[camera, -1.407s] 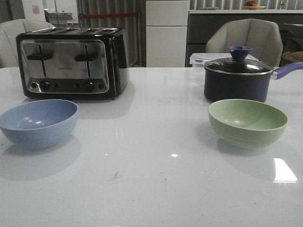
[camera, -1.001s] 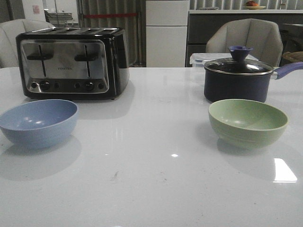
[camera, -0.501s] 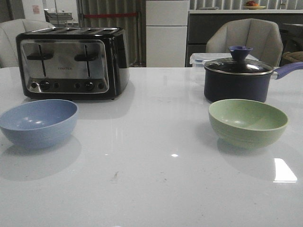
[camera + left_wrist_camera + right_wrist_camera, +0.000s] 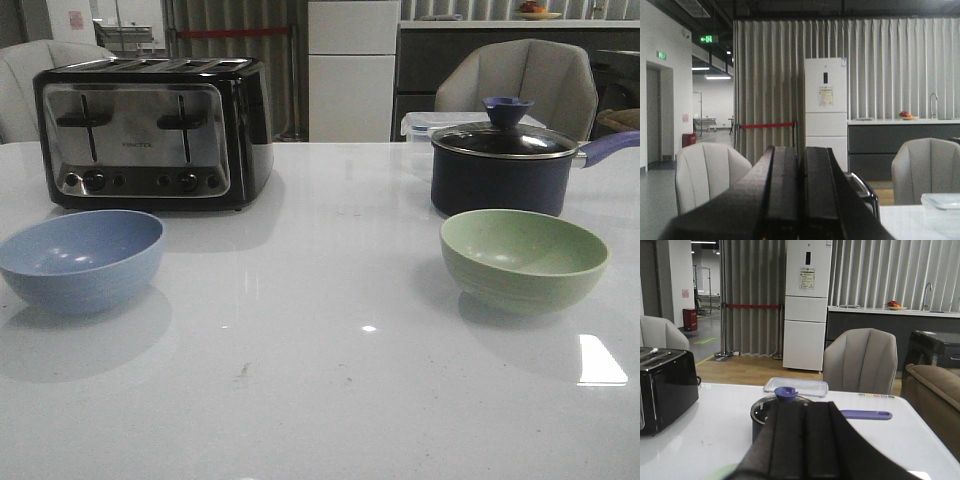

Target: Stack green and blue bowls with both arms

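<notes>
Left wrist view: we see left gripper [image 4: 799,200] fingers nearly closed.
Right gripper [image 4: 801,450]: same, nearly closed, raised behind saucepan [image 4: 500,168].
Green bowl [image 4: 524,260]: just before saucepan.
Blue bowl [image 4: 82,260]: far left of saucepan, apart, one per arm.

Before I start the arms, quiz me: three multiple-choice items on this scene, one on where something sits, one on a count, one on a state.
1. The blue bowl stands in front of:
A. the toaster
B. the saucepan
C. the plastic container

2. How many slots does the toaster's top show?
A. two
B. four
C. six

3. The saucepan is:
A. open and empty
B. tipped on its side
C. covered by its glass lid

Answers:
1. A: in the front view the blue bowl is at the table's left, the toaster right behind it.
2. B: four slots line its top.
3. C: the lid with its blue knob sits on the pan, behind the green bowl.
</notes>
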Motion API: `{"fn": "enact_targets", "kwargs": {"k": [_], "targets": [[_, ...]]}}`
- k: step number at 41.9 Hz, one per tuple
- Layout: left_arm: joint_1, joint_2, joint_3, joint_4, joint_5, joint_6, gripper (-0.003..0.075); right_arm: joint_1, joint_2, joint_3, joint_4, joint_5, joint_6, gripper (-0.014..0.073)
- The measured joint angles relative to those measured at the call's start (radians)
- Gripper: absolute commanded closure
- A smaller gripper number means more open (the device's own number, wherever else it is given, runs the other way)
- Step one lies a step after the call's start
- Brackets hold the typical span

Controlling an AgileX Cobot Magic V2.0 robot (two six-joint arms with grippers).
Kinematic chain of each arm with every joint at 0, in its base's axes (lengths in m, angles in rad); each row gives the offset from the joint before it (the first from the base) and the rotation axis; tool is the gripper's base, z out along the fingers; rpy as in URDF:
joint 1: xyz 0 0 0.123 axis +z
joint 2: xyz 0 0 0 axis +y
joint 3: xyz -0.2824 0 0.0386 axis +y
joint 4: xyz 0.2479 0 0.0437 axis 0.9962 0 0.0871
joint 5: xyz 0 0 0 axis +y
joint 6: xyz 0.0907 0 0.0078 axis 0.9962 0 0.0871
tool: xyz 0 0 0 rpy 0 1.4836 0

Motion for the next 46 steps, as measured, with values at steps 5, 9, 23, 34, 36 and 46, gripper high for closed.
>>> {"fn": "enact_targets", "kwargs": {"k": [5,9,23,34,36,46], "targets": [[0.0,0.084,-0.151,0.0,0.117,0.0,0.0627,0.0,0.092,-0.11,0.0,0.055,0.0,0.0535],[0.0,0.171,-0.244,0.0,0.223,0.0,0.0627,0.0,0.18,-0.187,0.0,0.116,0.0,0.0535],[0.0,0.421,-0.319,0.0,0.521,0.0,0.0627,0.0,0.466,-0.232,0.0,0.329,0.0,0.0535],[0.0,0.559,-0.319,0.0,0.624,0.0,0.0627,0.0,0.653,-0.232,0.0,0.405,0.0,0.0535],[0.0,0.581,-0.319,0.0,0.624,0.0,0.0627,0.0,0.683,-0.232,0.0,0.409,0.0,0.0531],[0.0,0.675,-0.319,-0.001,0.624,0.0,0.0312,0.0,0.806,-0.232,0.0,0.409,0.0,0.009]]}}
